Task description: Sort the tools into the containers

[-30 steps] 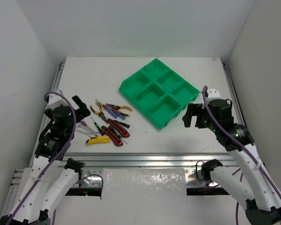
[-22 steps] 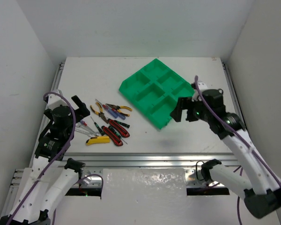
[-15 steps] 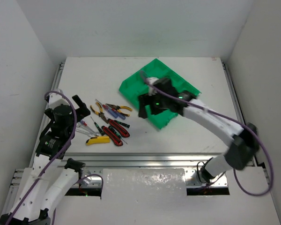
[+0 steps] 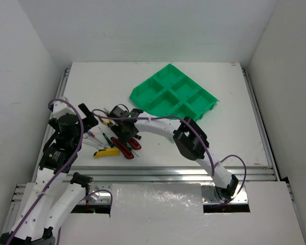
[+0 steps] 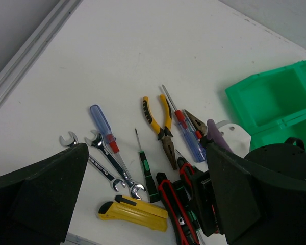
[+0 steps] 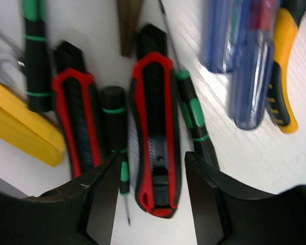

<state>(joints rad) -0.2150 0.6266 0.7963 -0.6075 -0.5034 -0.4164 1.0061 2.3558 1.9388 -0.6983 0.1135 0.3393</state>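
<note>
The tools lie in a pile [image 4: 117, 135] at the table's left. The green organizer tray [image 4: 137, 94] sits at the back centre, its compartments empty. My right gripper [image 4: 124, 130] has reached over the pile. In the right wrist view it is open [image 6: 153, 191], jaws straddling the end of a red-and-black cutter [image 6: 154, 127] without touching it. Beside it lie a second red-and-black cutter [image 6: 76, 117], thin green-black screwdrivers [image 6: 194, 120] and the yellow utility knife [image 6: 20, 127]. My left gripper [image 4: 88, 116] is open [image 5: 146, 148] above the wrenches [image 5: 99, 166], the yellow knife [image 5: 132, 213] and the yellow pliers [image 5: 160, 120].
Blue-handled screwdrivers [image 6: 239, 66] and a yellow pliers handle [image 6: 283, 76] lie just beyond the right gripper. The right arm's body [image 5: 280, 173] fills the lower right of the left wrist view, close to the left gripper. White walls enclose the table.
My right arm has swung from the right of the tray across the table to the tool pile on the left, still open. The left arm has not moved.
</note>
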